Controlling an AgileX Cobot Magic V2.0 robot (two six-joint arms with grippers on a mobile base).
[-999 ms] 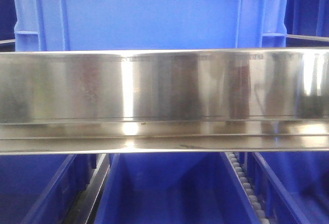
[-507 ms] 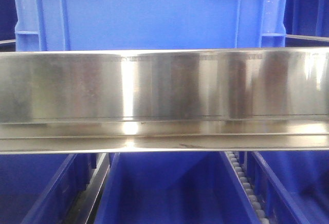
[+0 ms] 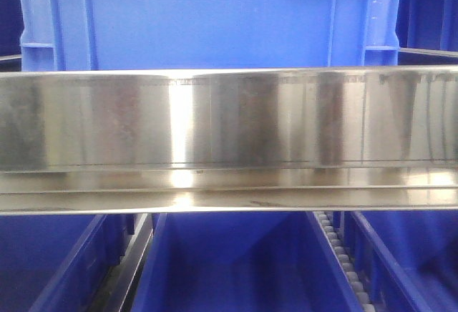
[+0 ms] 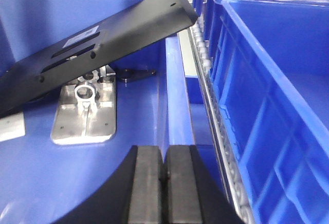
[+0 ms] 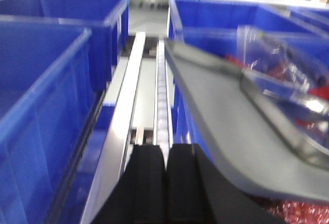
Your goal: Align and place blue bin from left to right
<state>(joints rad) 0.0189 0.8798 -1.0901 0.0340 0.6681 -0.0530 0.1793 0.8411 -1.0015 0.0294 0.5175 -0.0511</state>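
Item: blue bin (image 4: 267, 111) — right of left gripper (image 4: 164, 154), apparently left of right gripper (image 5: 165, 151) — both closed, empty.

Blue bin (image 3: 207, 18): smooth plastic, slight sheen. Crossbar (image 3: 229, 122): brushed metal, mirror-bright, streaky. Black plate (image 4: 103, 39): matt. Small bracket (image 4: 85, 116): dull silvery metal.

steel shelf rail (image 3: 229, 140), blue bin (image 3: 207, 18) apparently atop

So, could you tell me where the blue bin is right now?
In the front view the blue bin stands centred at the top, just behind the shiny steel rail.
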